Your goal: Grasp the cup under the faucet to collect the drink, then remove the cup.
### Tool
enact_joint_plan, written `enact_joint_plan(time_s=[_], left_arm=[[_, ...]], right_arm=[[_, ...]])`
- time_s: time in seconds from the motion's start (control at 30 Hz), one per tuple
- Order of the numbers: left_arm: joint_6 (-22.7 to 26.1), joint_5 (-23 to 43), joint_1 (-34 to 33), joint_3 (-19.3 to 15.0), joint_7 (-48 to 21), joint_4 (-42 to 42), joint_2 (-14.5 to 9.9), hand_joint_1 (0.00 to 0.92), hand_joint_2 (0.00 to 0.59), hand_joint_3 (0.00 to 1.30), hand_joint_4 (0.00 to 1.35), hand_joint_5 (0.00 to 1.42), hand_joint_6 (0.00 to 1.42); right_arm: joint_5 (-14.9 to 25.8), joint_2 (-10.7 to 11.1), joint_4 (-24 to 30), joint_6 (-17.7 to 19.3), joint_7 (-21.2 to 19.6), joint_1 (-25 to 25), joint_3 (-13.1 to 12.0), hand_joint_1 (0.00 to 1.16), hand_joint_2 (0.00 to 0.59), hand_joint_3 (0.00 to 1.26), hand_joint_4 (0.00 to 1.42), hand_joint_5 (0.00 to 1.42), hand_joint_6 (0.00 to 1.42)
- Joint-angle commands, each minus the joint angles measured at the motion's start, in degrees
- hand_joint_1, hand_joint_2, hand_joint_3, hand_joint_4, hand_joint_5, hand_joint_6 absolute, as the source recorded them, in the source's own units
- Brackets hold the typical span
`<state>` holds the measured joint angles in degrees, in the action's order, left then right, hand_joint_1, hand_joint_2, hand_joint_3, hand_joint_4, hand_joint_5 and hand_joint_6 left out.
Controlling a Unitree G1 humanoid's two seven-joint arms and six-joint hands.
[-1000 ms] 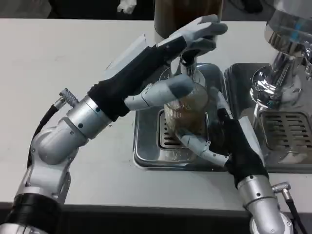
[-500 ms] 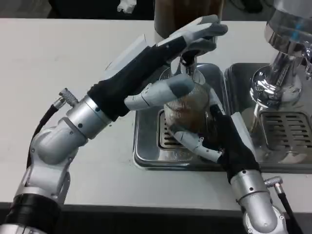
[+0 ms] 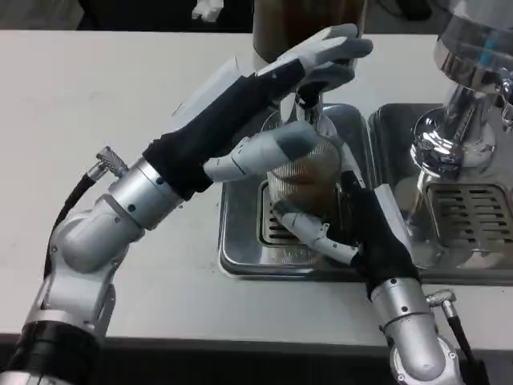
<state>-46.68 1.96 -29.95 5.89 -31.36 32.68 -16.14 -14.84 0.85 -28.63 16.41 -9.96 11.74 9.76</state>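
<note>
Seen from the head camera: a clear ribbed cup point(image 3: 303, 186) holding brown drink, upright on the slotted grate of a steel drip tray point(image 3: 240, 249), directly beneath the faucet point(image 3: 309, 104) of a dark dispenser point(image 3: 309, 24) at the far edge of the white worktop point(image 3: 96, 104). Right hand point(image 3: 353, 228) open around the cup from the near right side, black palm against its wall, thumb across the front of its lower half, fingers along its right side; not clamped on the cup. Left hand point(image 3: 272, 104) stretched in from the left, raised above the tray, upper fingers point(image 3: 341, 48) laid over the faucet's top, thumb point(image 3: 268, 152) lying in front of the cup's upper wall just under the rim. Fingers of that hand extended and spread rather than closed; whether the upper ones press the tap or merely rest on it, cannot tell. Contact between thumb and cup likewise unclear. Silver left forearm point(image 3: 120, 208) angled down toward the picture's lower left corner, silver right forearm point(image 3: 409, 321) rising from the bottom edge. Beside the tray on the right, a second steel tray point(image 3: 473, 216) with its own grate, beneath a chrome machine point(image 3: 465, 88) at the frame's right edge.
</note>
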Motion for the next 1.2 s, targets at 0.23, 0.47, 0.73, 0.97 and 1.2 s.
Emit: enact_joint_plan(time_s=[0.23,0.47,0.73,0.97,1.2], left_arm=[[-0.03,0.03,1.94,-2.52,3.32,-4.19,-1.31,0.000,0.110,0.18,0.02,0.17,0.13],[0.53,0.75,6.02,-7.55,7.76,-8.93,-2.27,0.000,0.122,0.17,0.00,0.12,0.07],[0.03,-1.96,15.41,-12.60,13.13,-10.31,-4.61,0.000,0.128,0.16,0.00,0.11,0.06],[-0.84,-5.47,22.13,-14.03,15.73,-6.79,-7.04,0.000,0.126,0.15,0.00,0.09,0.04],[-1.49,-5.97,27.68,-13.58,16.94,-3.74,-7.03,0.000,0.127,0.15,0.00,0.09,0.04]], right_arm=[[-0.34,-0.36,-1.57,1.69,-0.75,1.12,-0.10,0.69,0.204,0.00,0.00,0.00,0.00],[-2.26,-0.15,-1.77,1.91,-2.42,0.87,0.34,0.70,0.203,0.00,0.00,0.00,0.00],[-2.06,-0.42,-2.85,2.73,-3.00,1.25,0.14,0.71,0.201,0.00,0.00,0.00,0.00],[-1.71,-0.67,-2.96,3.04,-2.82,1.08,0.17,0.71,0.200,0.00,0.00,0.00,0.00],[-2.11,-1.75,-3.77,2.74,-5.00,2.06,-0.08,0.71,0.200,0.00,0.00,0.00,0.00]])
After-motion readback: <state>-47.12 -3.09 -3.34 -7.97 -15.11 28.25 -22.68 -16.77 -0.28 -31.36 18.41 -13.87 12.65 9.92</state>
